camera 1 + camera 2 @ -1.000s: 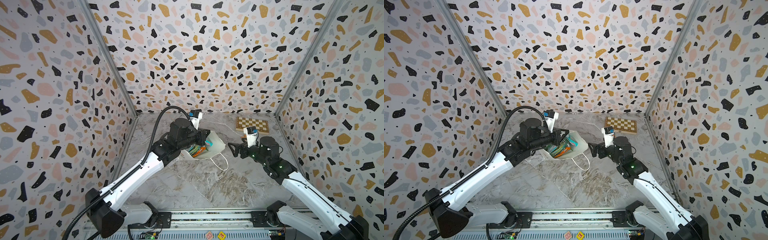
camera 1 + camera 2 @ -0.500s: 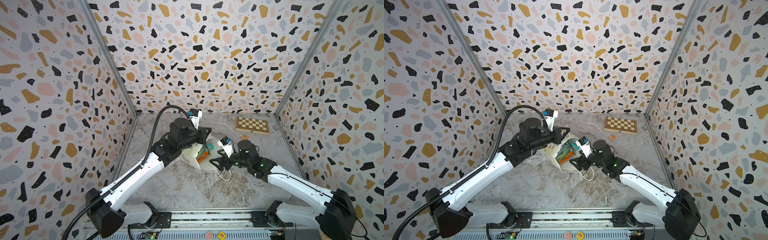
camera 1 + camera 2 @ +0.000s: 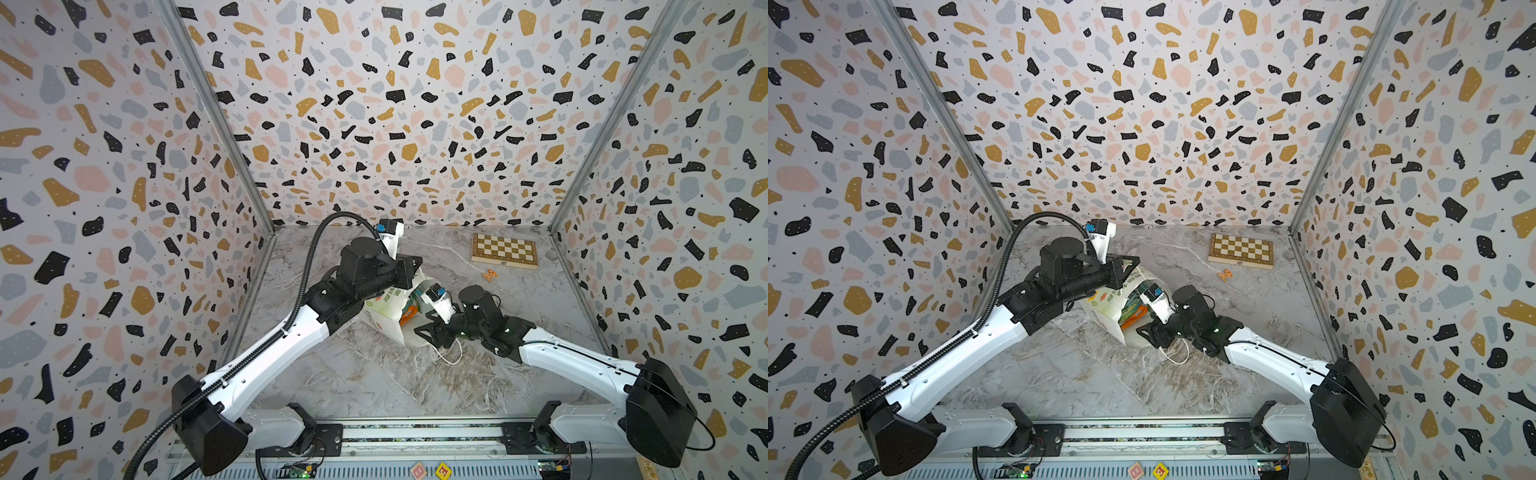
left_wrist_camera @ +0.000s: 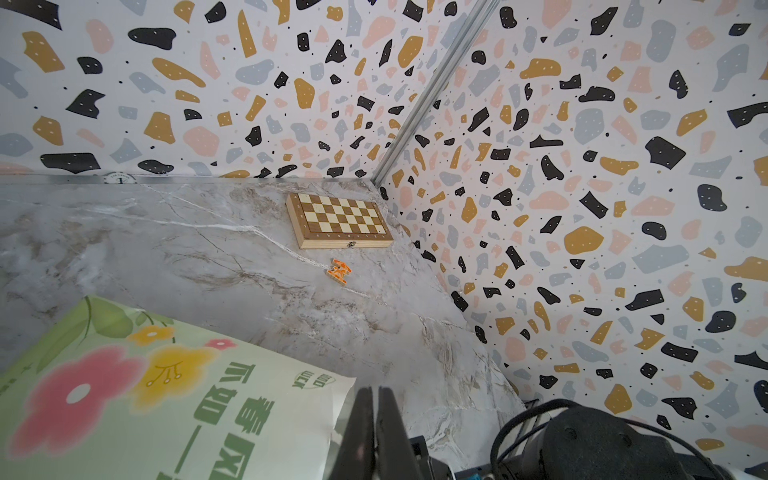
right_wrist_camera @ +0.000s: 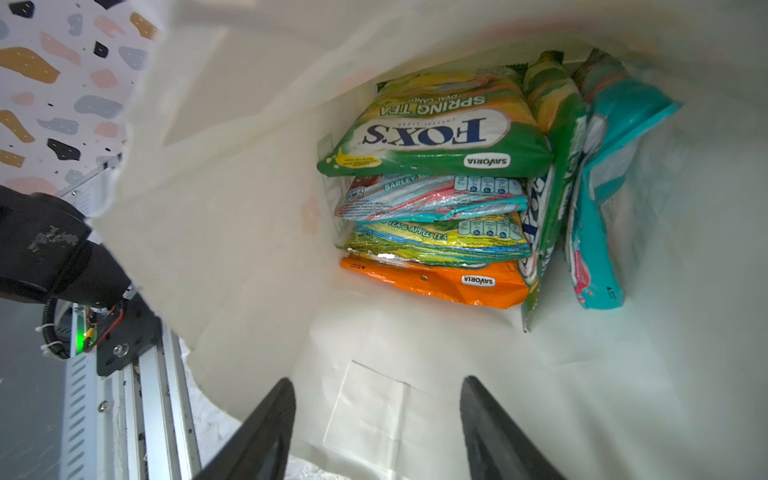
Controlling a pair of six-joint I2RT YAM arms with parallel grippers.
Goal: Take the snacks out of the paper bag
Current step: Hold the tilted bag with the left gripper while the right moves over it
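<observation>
Here's the paper bag (image 5: 249, 249), tipped over with its mouth facing my right claw (image 5: 377, 380), and my tips are just inside the rim. That claw is partly open with nothing between the jaws. My left claw (image 4: 376, 390) sits at the bag's upper edge, jaws pressed together. I can't tell whether any paper is caught in them.

The snacks (image 5: 436, 187) are all inside, straight ahead of my right claw and deep against the far end. Four packets lie stacked and two more stand on edge beside them.

My plan is to keep the mouth propped open, drive straight in without scraping the wall, and pinch one loose edge. The orange packet (image 5: 436, 282) at the end of the stack looks the easiest to reach. Glossy film slips, so I'll bite well past the seam.

The green packet (image 5: 436, 124) reads "FOX'S", "SPRING TEA", "OVAL CANDY" and "SAVORIA". A pale packet under it shows "BARLEY". The next says "TEA & APPLE TEA", and the orange one repeats "SAVORIA". Outside, the bag carries green Chinese characters.
</observation>
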